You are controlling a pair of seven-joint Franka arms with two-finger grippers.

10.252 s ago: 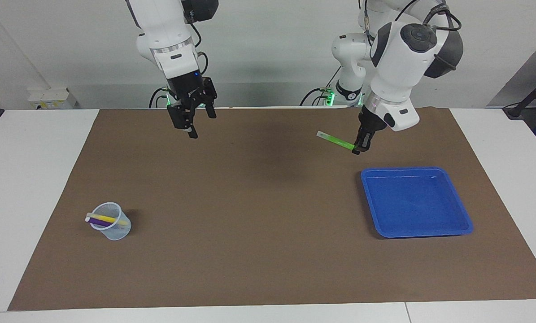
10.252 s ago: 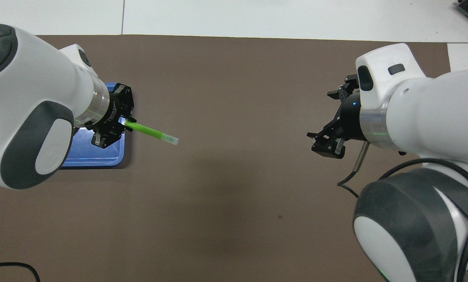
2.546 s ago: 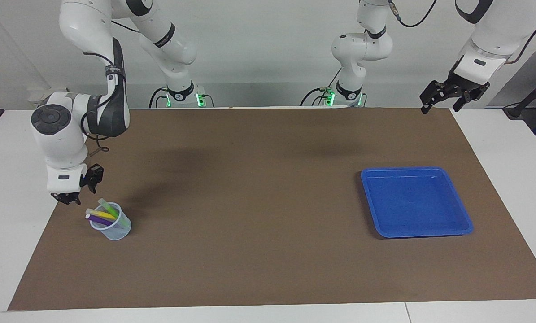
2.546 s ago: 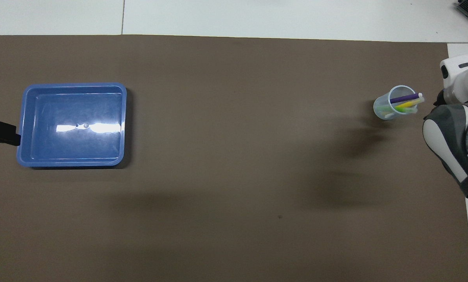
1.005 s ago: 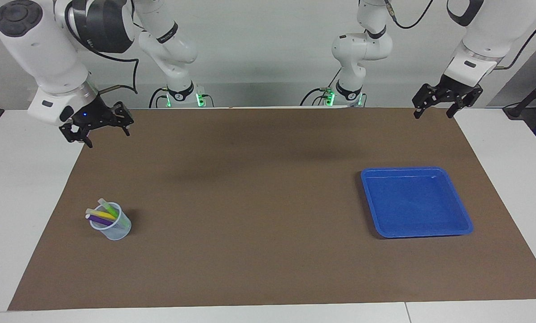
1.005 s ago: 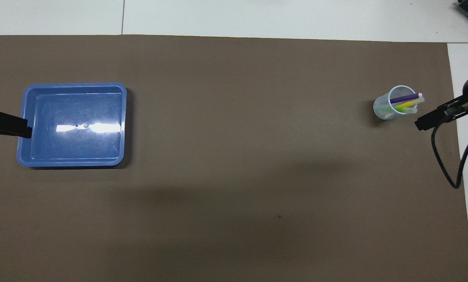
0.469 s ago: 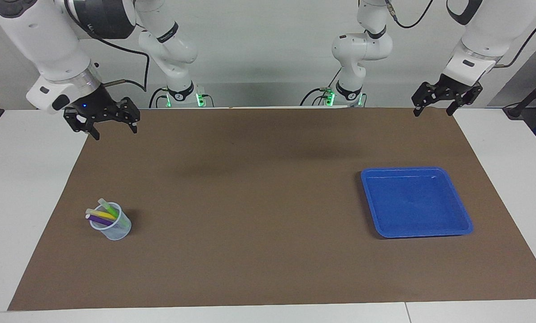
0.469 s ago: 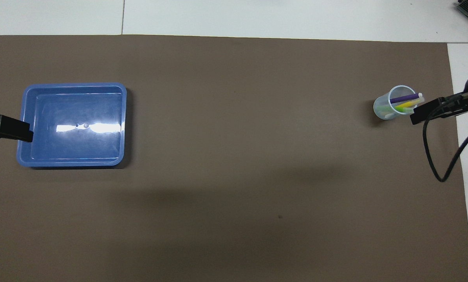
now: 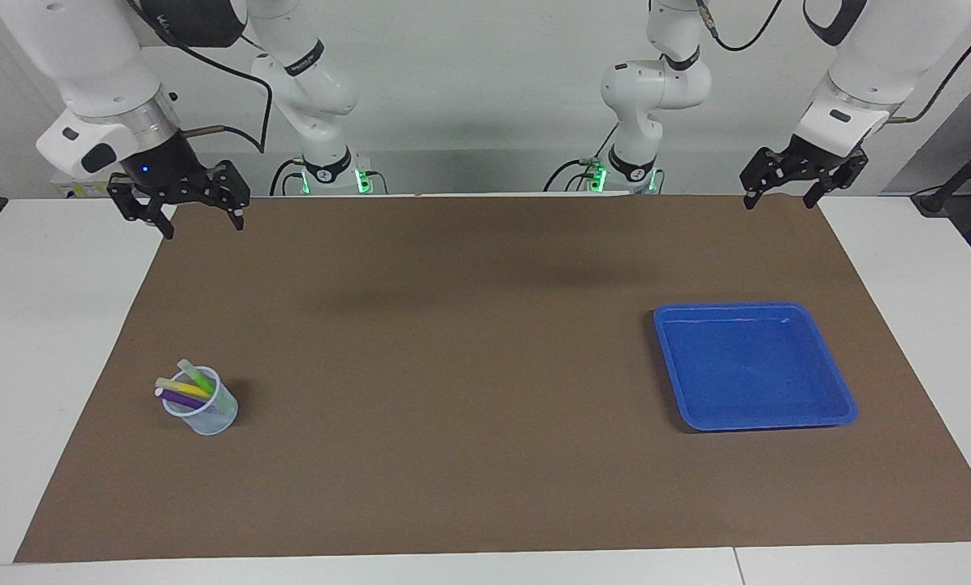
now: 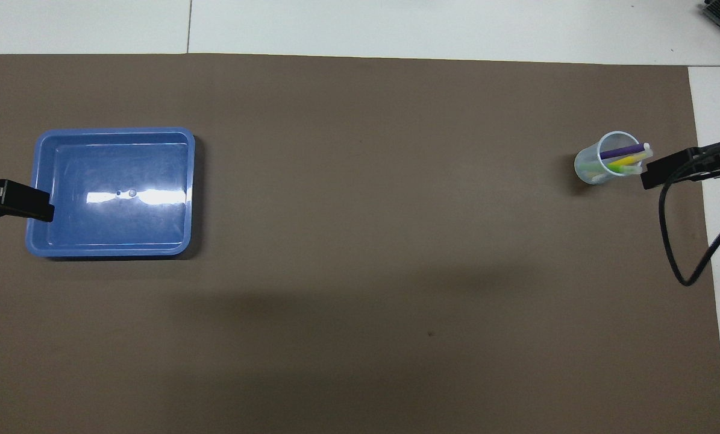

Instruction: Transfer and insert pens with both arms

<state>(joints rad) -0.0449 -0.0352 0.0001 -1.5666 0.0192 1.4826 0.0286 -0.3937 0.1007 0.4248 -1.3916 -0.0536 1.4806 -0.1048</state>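
The purple pen point(image 9: 178, 398), the yellow pen point(image 9: 181, 387) and the green pen point(image 9: 197, 376) all stand tilted in a clear plastic cup point(image 9: 207, 413) at the right arm's end of the mat. The cup also shows in the overhead view point(image 10: 601, 161). My right gripper point(image 9: 202, 221) is open and empty, raised over the mat's edge at the right arm's end. My left gripper point(image 9: 778, 201) is open and empty, raised over the mat's edge at the left arm's end. Only one fingertip of each gripper shows in the overhead view.
A blue tray point(image 9: 729, 308) with nothing in it lies at the left arm's end of the brown mat point(image 9: 469, 366); it also shows in the overhead view point(image 10: 112, 130). The right arm's black cable point(image 10: 676, 253) hangs over the mat's edge.
The green pen, once held by my left gripper, now stands in the cup. Over the last second my right gripper has risen a little toward the robots. My left gripper has hardly moved.
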